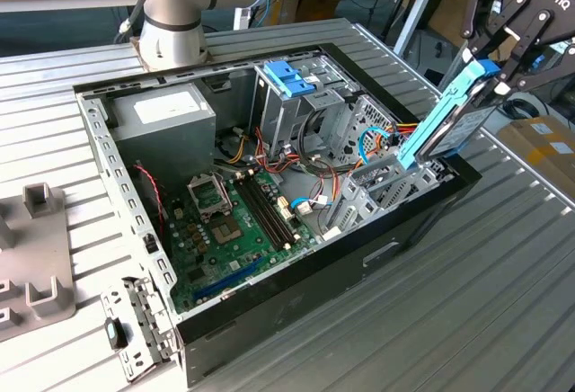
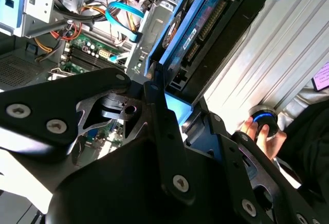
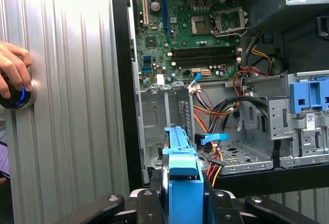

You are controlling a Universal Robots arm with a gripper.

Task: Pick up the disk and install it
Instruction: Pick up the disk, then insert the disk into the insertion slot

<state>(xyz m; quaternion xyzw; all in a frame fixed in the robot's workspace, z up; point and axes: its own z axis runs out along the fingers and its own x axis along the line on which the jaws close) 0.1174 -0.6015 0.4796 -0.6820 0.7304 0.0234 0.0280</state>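
over the corner of the open computer case (image 1: 359,257) at the exterior view's right, the gripper (image 1: 496,68) is clamped on the upper end of the disk (image 1: 449,120). the disk hangs about upright, its blue frame along the edges and its lower end just above the grey drive bay (image 1: 382,185) inside that corner of the case. contact with the bay cannot be confirmed.

judged step: seating the disk in the bay.

- square the blue frame edges to the bay walls before any descent; in the first wrist view the disk stands roughly in line with the bay.
- keep the disk upright so that the lower end clears the case rim.
- avoid the loose cables (image 1: 368,145) beside the bay, inside the case.
- note a hand (image 3: 13,67) on a round knob (image 3: 16,98) outside the case.
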